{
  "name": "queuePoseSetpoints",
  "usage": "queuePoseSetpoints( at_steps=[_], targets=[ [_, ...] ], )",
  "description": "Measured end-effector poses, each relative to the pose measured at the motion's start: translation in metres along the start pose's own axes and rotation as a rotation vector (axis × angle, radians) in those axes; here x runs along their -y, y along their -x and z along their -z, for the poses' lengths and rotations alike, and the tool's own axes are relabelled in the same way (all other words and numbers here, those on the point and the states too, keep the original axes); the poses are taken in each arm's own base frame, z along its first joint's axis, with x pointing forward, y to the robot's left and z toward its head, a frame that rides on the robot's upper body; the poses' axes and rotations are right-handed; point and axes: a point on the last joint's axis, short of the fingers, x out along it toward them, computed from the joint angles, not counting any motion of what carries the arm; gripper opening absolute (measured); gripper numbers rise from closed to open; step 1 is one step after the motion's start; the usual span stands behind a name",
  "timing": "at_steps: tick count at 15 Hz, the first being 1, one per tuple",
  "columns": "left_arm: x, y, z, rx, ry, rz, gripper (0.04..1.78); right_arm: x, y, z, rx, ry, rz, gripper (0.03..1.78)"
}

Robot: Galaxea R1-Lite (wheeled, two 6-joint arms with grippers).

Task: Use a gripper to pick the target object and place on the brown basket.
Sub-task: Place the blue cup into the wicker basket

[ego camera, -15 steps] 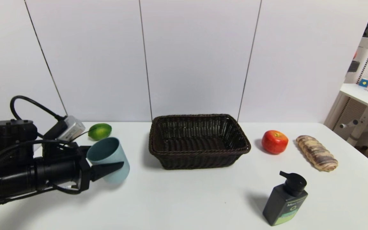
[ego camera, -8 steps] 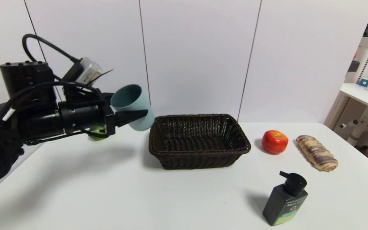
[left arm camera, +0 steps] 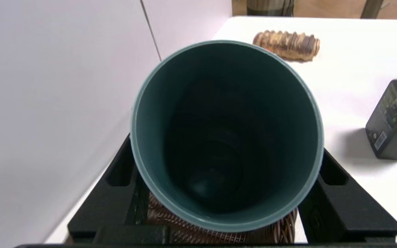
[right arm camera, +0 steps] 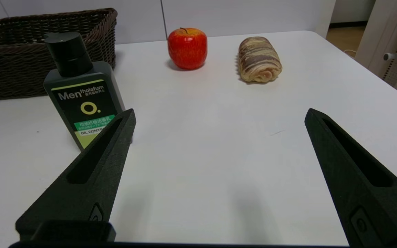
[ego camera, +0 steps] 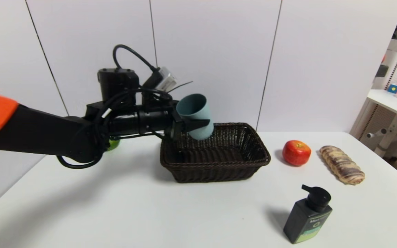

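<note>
My left gripper is shut on the pale blue-grey cup and holds it tilted in the air over the left part of the brown wicker basket. In the left wrist view the cup's open mouth fills the frame between the black fingers, with basket weave just below it. My right gripper is open and empty, low over the table near the black pump bottle; it does not show in the head view.
A red apple and a swirled bread roll lie right of the basket. The black pump bottle stands at the front right. A green fruit is partly hidden behind my left arm. A side table stands at far right.
My left gripper has lifted the cup from the table at the left and carried it up and right, from beside the basket to over the basket's left part.
</note>
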Motion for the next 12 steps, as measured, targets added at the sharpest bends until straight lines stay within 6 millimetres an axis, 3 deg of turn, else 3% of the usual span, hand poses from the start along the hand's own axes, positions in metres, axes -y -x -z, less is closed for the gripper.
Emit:
queuePoseSetpoints(
  at_steps=[6,12],
  targets=[
    [-0.005,-0.036,0.051,-0.062,0.044,0.027,1.14,0.000,0.000,0.000,0.000,0.000,0.000,1.69],
    [-0.010,-0.047,0.066,-0.086,0.054,0.005,1.46,0.000,0.000,0.000,0.000,0.000,0.000,1.69]
  ],
)
